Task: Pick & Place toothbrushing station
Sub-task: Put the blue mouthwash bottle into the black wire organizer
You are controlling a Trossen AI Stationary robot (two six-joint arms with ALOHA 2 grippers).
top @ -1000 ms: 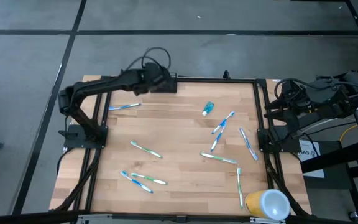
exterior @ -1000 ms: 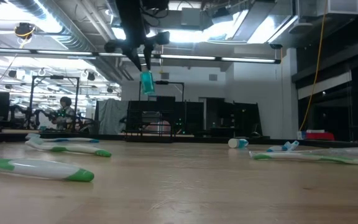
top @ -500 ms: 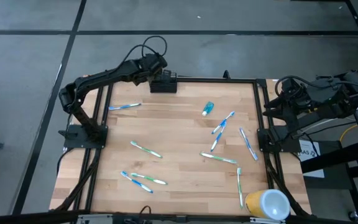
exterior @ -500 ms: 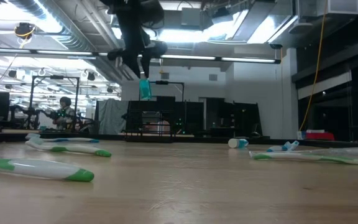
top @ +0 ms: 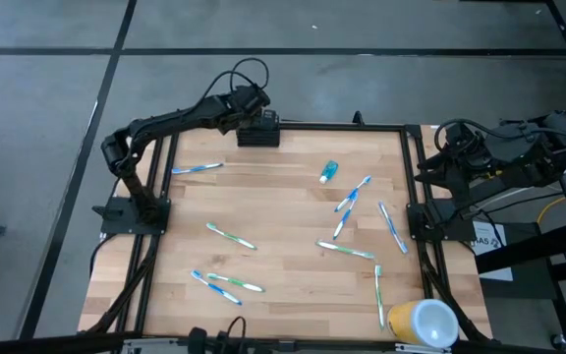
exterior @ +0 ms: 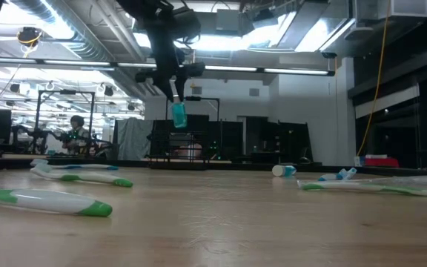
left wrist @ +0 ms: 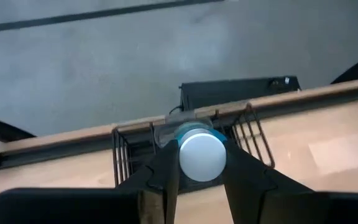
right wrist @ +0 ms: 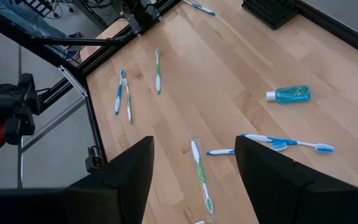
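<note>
The black wire-mesh caddy (top: 258,134) stands on its base at the table's far edge; it also shows in the left wrist view (left wrist: 129,152). My left gripper (top: 251,105) hovers just above the caddy, shut on a small teal bottle (exterior: 178,115) with a white cap. A second teal bottle (top: 328,172) lies on its side on the table. My right gripper (right wrist: 194,180) is open and empty beyond the table's right edge. My left gripper pinches the small bottle between its two fingers (left wrist: 166,174) at the white-capped end (left wrist: 202,155). The fingers point down, slanting toward the far edge. The bottle hangs below them (exterior: 178,117), nearly upright and clear of the caddy and the table.
Several toothbrushes lie scattered over the wooden table (top: 283,211), among them one at the far left (top: 197,168) and a cluster at the right (top: 352,202). A yellow-and-white cup (top: 423,323) lies at the near right corner.
My left gripper, still shut on the small bottle, has drawn back a little toward the table's far edge, uncovering the caddy in the high view, and has gone down, so the bottle hangs lower over the caddy.
</note>
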